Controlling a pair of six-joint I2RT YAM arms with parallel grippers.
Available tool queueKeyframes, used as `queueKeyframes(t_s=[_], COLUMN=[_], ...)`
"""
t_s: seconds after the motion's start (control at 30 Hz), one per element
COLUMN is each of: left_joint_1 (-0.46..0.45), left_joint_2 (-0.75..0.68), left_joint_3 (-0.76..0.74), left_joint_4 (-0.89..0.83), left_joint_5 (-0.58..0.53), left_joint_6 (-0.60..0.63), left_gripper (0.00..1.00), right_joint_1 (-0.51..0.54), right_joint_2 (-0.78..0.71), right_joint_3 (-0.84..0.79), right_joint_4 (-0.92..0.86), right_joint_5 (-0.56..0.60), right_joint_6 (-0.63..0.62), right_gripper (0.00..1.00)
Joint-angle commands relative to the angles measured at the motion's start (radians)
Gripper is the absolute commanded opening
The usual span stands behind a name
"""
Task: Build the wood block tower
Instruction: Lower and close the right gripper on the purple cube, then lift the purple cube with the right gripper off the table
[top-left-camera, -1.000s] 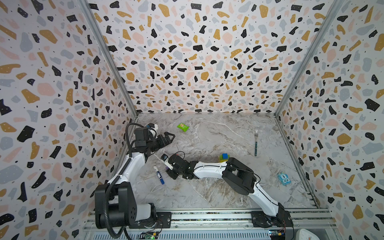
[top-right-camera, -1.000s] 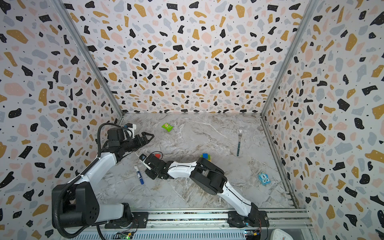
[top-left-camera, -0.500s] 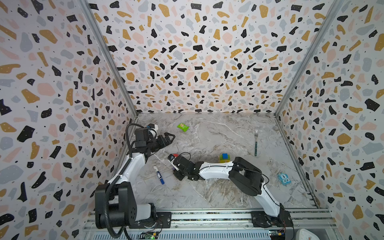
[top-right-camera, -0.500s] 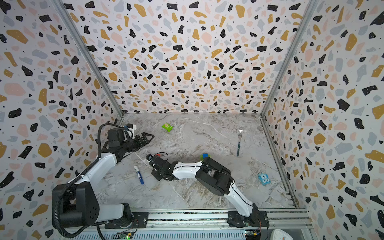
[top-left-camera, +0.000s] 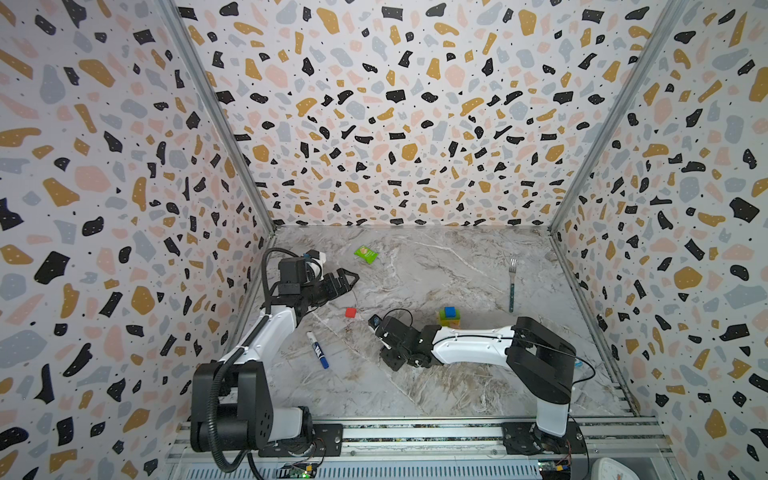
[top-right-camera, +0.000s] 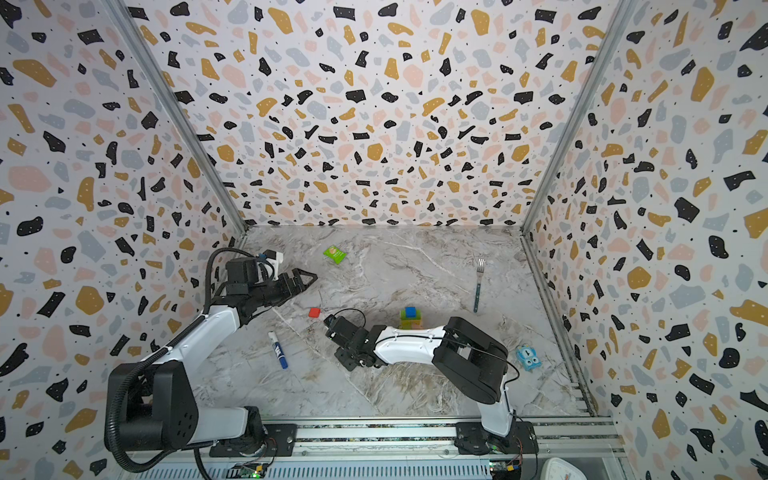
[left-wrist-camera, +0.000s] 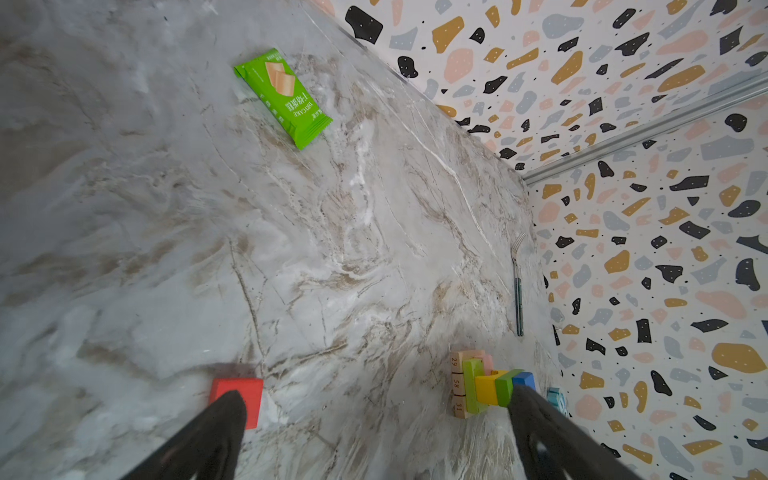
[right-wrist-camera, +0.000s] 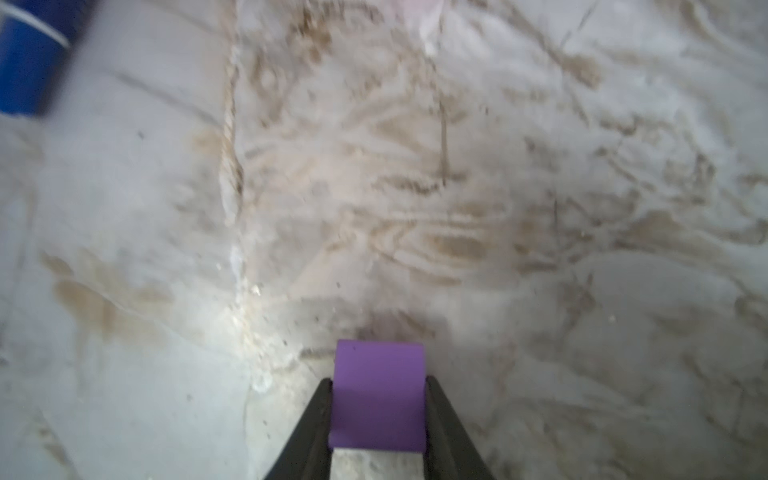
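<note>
The purple cube (right-wrist-camera: 378, 399) is pinched in the right end effector (right-wrist-camera: 379, 382), low over the table (right-wrist-camera: 540, 166) and well apart from the tower (top-left-camera: 449, 318). It should be lifted level and seated squarely without the blue cube (top-left-camera: 449, 311) being nudged. The left end effector (left-wrist-camera: 376, 395) is spread near the red cube (left-wrist-camera: 245, 388).

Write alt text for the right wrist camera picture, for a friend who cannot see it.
A purple cube is clamped between the two black fingers of the right gripper, seen close up over a grey-and-tan marbled table. The blurred blue end of a marker pen shows at the edge of the frame.
</note>
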Motion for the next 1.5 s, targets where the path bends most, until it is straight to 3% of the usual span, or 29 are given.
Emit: queueKeyframes(t_s=[0.0,0.27,0.47,0.67,0.8,1.13,1.47], left_joint_1=[-0.015,-0.018,-0.019,-0.018,-0.018,-0.018,-0.018], left_joint_2=[0.003,0.004,0.006,0.003,0.002,-0.003,-0.002], left_joint_3=[-0.004,0.003,0.005,0.006,0.005,0.005,0.009], left_joint_4=[0.025,0.016,0.012,0.007,0.005,0.001,-0.006], left_joint_5=[0.016,0.012,0.011,0.009,0.009,0.006,0.003], left_joint_6=[0.008,0.015,0.017,0.022,0.025,0.028,0.032], left_gripper=[1.0,1.0,1.0,1.0,1.0,1.0,1.0], right_joint_1=[-0.002,-0.001,-0.002,-0.002,-0.003,-0.036,-0.059], right_joint_2=[-0.062,-0.092,-0.105,-0.09,-0.086,-0.006,0.022], right_joint_3=[-0.036,-0.106,-0.113,-0.071,-0.023,0.125,0.146], right_joint_4=[-0.076,-0.129,-0.18,-0.252,-0.3,-0.413,-0.412], right_joint_5=[0.002,-0.003,-0.019,-0.045,-0.046,-0.101,-0.11], right_joint_6=[0.026,0.062,0.062,0.048,0.045,0.041,0.044], right_gripper=[0.23,0.26,0.34,0.54,0.61,0.62,0.52])
